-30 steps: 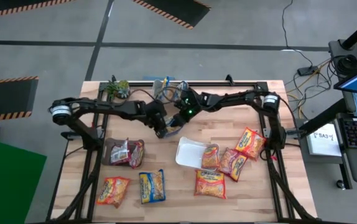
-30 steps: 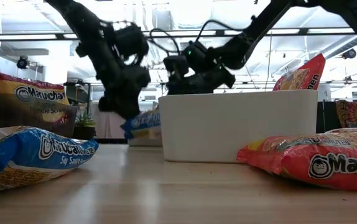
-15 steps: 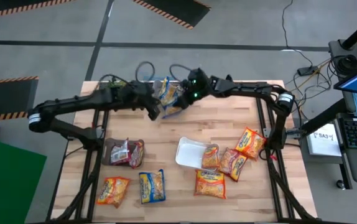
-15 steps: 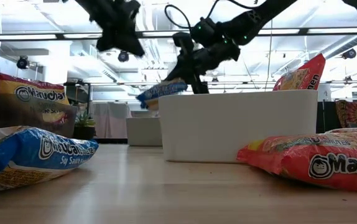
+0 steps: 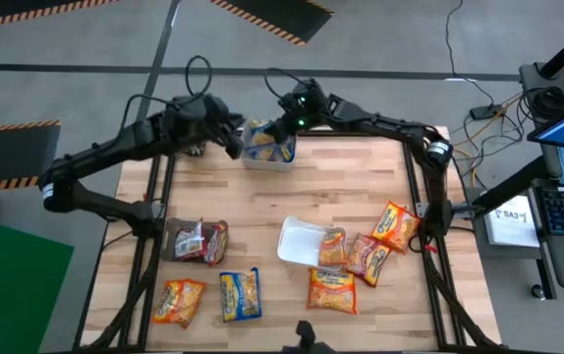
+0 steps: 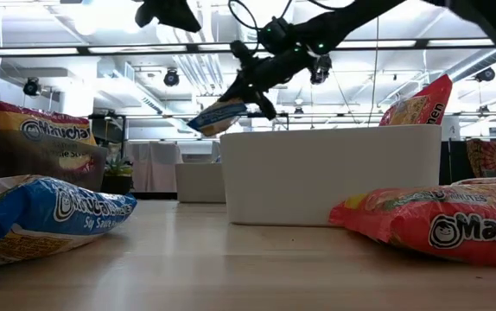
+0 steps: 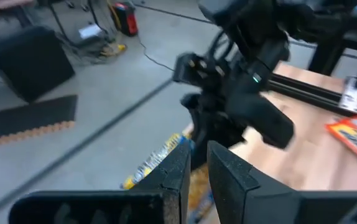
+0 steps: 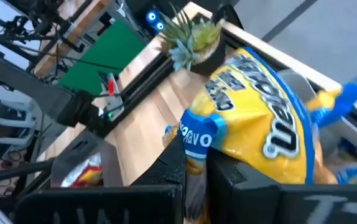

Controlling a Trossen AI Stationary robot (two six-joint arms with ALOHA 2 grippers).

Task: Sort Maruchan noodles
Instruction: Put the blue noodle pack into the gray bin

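A: What do I have on the bench (image 5: pixel 361 187) from here?

B: I see the white tray (image 5: pixel 300 240) near the middle and a clear tray (image 5: pixel 268 157) at the far edge. Packets lie along the near edge and toward the right edge; two sit in a dark tray (image 5: pixel 179 239) by the left edge.

A: And my arms?

B: My right end effector (image 5: pixel 280 128) hangs over the clear tray at the far edge, pinched on a blue-and-yellow packet (image 8: pixel 259 127), which is tilted in the air above that tray. My left end effector (image 5: pixel 235 146) is just beside it, over the same far edge, fingers (image 7: pixel 180 169) nearly together and holding nothing.

A: Anything smaller?

B: A little potted plant (image 8: pixel 194 36) stands at the far edge.
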